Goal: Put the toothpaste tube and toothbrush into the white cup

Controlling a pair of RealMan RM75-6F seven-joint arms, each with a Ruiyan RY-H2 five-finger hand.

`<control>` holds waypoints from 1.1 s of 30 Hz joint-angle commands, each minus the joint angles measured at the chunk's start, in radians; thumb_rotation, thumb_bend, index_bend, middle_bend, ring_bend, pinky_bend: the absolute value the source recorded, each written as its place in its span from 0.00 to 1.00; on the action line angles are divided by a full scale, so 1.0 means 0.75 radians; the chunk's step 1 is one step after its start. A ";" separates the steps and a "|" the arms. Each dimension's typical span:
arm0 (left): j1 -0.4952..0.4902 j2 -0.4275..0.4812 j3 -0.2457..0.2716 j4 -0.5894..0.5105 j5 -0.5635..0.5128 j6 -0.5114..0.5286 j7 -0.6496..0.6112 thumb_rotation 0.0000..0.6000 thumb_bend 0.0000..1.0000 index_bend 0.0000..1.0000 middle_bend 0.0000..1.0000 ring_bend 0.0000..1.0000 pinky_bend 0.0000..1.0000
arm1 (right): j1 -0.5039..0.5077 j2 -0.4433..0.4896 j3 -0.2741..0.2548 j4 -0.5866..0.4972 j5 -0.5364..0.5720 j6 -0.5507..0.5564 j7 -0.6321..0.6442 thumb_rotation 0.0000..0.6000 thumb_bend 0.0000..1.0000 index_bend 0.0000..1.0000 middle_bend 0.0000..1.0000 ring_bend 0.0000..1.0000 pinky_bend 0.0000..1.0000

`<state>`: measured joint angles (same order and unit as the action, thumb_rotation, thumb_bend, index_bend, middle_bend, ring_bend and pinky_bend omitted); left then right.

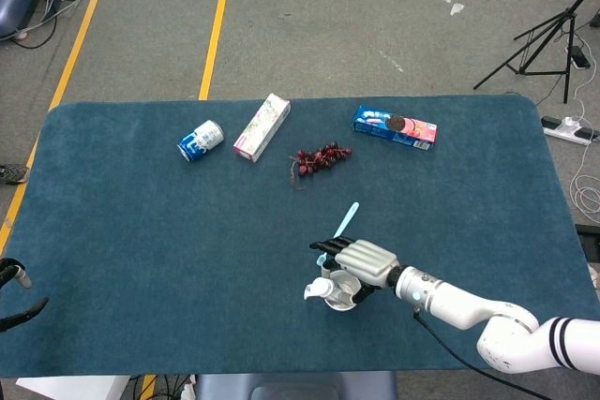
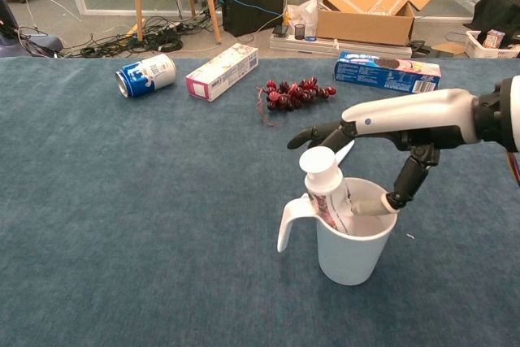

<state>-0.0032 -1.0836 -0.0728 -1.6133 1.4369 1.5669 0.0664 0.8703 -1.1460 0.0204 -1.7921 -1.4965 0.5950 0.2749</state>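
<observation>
— Where is the toothpaste tube (image 2: 325, 188) at this moment?

— Standing in the white cup (image 2: 351, 243), cap up, leaning toward the cup's handle side. The cup sits on the blue counter (image 2: 122, 201), near its front edge.

— And the toothbrush (image 1: 345, 221)?

— In the head view its light-blue handle shows beyond the right hand (image 2: 357, 148), slanting away toward the grapes. Its lower end is hidden under the hand, so I cannot tell whether it rests in the cup.

— What is the right hand doing?

— It hovers over the cup's rim, fingers stretched forward above the tube's cap, thumb reaching over the right rim into the cup. Whether it pinches the toothbrush is not clear from either view.

— The left hand (image 1: 17, 299)?

— Only dark fingertips show at the lower left edge of the head view, spread apart and holding nothing.

— What else lies on the counter?

— Along the back: a blue-and-white can (image 2: 146, 74) on its side, a long pink-and-white box (image 2: 222, 71), a bunch of dark red grapes (image 2: 294, 92) and a blue cookie pack (image 2: 387, 71), all well apart from the cup.
</observation>
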 commanded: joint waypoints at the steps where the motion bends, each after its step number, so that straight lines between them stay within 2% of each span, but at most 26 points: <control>1: -0.001 0.000 0.000 0.002 -0.001 -0.002 -0.001 1.00 0.10 0.59 0.42 0.31 0.32 | 0.000 0.005 -0.003 0.000 -0.007 0.005 0.007 1.00 0.27 0.41 0.02 0.00 0.08; 25: -0.004 -0.004 0.001 0.002 -0.007 -0.012 0.013 1.00 0.10 0.59 0.42 0.31 0.32 | -0.020 0.065 -0.024 -0.021 -0.040 0.067 0.038 1.00 0.27 0.41 0.02 0.00 0.08; 33: -0.004 -0.005 0.002 0.002 -0.005 -0.010 0.015 1.00 0.10 0.59 0.42 0.31 0.32 | -0.045 0.118 -0.022 -0.034 -0.039 0.115 0.027 1.00 0.27 0.41 0.02 0.00 0.08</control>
<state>-0.0061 -1.0873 -0.0712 -1.6117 1.4334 1.5592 0.0777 0.8413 -1.0643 0.0024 -1.8159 -1.5268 0.6745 0.2973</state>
